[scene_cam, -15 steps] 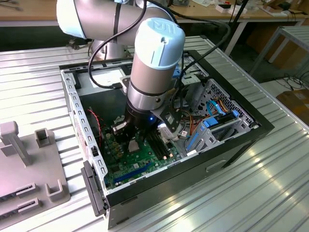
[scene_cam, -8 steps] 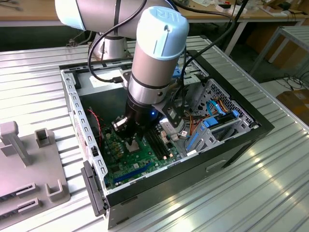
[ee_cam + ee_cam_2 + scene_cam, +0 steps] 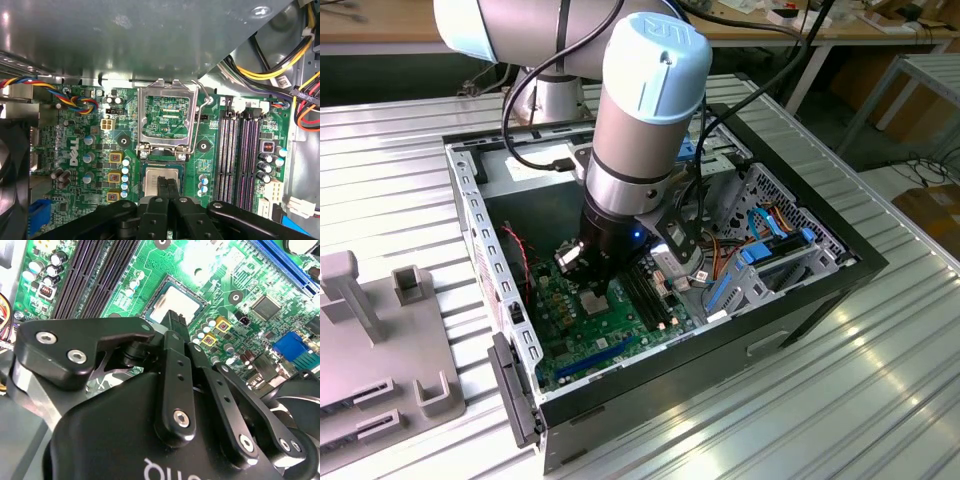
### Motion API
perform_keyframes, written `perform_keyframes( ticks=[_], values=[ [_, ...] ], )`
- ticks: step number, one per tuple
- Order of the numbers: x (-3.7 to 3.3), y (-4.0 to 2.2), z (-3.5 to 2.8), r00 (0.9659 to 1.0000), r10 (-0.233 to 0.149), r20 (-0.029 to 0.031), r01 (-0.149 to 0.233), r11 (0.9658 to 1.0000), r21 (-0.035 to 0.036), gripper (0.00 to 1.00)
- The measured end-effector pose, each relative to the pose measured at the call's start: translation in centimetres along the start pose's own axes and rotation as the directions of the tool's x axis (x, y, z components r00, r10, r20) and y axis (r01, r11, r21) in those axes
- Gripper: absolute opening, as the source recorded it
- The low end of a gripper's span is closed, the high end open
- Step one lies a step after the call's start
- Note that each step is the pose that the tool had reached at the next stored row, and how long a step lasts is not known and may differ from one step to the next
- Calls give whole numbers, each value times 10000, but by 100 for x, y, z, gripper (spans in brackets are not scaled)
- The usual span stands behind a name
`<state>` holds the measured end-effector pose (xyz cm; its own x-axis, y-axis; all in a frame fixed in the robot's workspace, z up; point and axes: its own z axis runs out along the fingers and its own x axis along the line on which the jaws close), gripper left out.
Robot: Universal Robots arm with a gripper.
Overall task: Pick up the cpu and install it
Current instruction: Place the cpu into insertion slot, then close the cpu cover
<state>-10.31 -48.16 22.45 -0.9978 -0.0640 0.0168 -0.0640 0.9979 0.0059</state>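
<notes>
Gripper (image 3: 166, 186) of mine, fingers closed together, presses the cpu (image 3: 161, 181) into its socket; seating must stay square.

Robotics lab or workshop. An industrial robot arm (image 3: 640, 120) stood mounted on a ribbed metal desk (image 3: 840, 400), over an opened computer case (image 3: 650, 290) with its green motherboard (image 3: 165, 130) exposed. Grey fixture blocks (image 3: 380, 340) sat at the desk's edge. Wooden workbenches (image 3: 380, 25), loose cables and cardboard boxes (image 3: 932, 215) stood behind.
</notes>
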Motion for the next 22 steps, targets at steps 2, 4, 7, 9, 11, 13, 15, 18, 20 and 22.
perform_keyframes(
  ticks=[2, 4, 7, 9, 11, 13, 15, 18, 20, 22],
  values=[
    [0, 0, 0, 10000, -1, 0, 1, 10000, 0, 11],
    [0, 0, -4, 10000, 0, 0, 0, 10000, 0, 11],
    [0, 0, -4, 10000, 0, 0, 0, 10000, 0, 11],
    [0, 0, -4, 10000, 0, 0, 0, 10000, 0, 11],
    [0, 0, -5, 10000, 0, 0, 0, 10000, 1, 11],
    [0, 0, -4, 10000, 0, 0, 0, 10000, 0, 11],
    [-4, -1, -5, 10000, -26, -1, 26, 10000, 1, 11],
    [-12, -1, -18, 9988, -480, -6, 480, 9988, 8, 11],
    [-12, 0, -78, 9981, -618, -13, 618, 9981, 4, 11],
    [-11, 0, -143, 9976, -696, -19, 696, 9976, 4, 11]
  ],
)
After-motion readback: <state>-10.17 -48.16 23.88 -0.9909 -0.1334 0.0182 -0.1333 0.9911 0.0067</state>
